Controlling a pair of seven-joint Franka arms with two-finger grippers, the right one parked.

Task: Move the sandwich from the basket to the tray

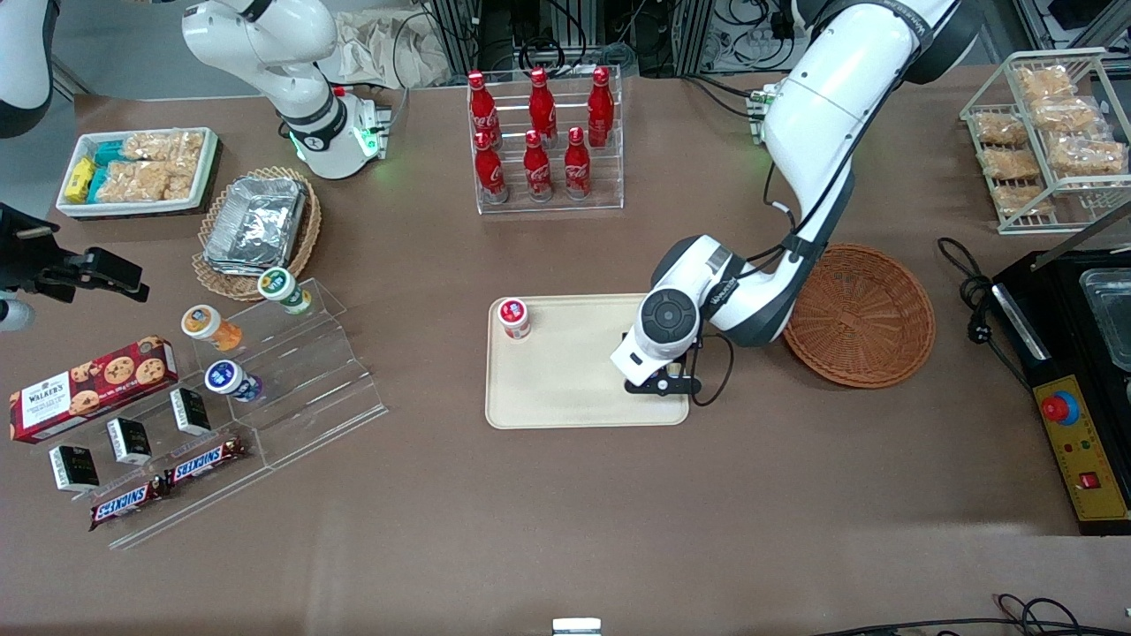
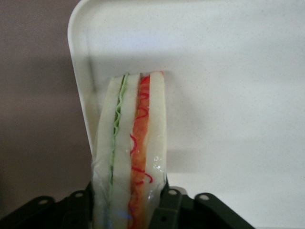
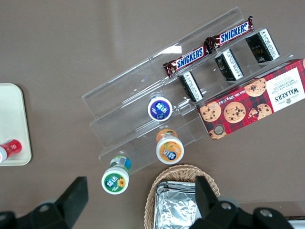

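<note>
1. Front view: the gripper [image 1: 664,382] of the left arm is low over the tray [image 1: 565,397], at the corner of the tray that is nearest to the basket [image 1: 861,314] and to the front camera. The wrist covers what is between the fingers here. The reddish-brown woven basket stands just beside the tray, toward the working arm's end of the table, and nothing is seen in it. A small red-capped cup [image 1: 513,318] stands on the tray, at the corner toward the parked arm's end and farther from the camera.

2. Left wrist view: the fingers [image 2: 167,205] are pinching the sandwich [image 2: 131,148], one finger on each flat side of the wedge. The sandwich is clear-wrapped, with white bread, a green layer and an orange-red layer along its edge. It hangs over the cream tray [image 2: 228,95], close to a rounded corner of the rim. I cannot tell if it already touches the tray.

3. Right wrist view: the acrylic step stand [image 3: 157,95] carries two Snickers bars [image 3: 209,45]. A Walker's cookie box [image 3: 252,102] lies beside it.
</note>
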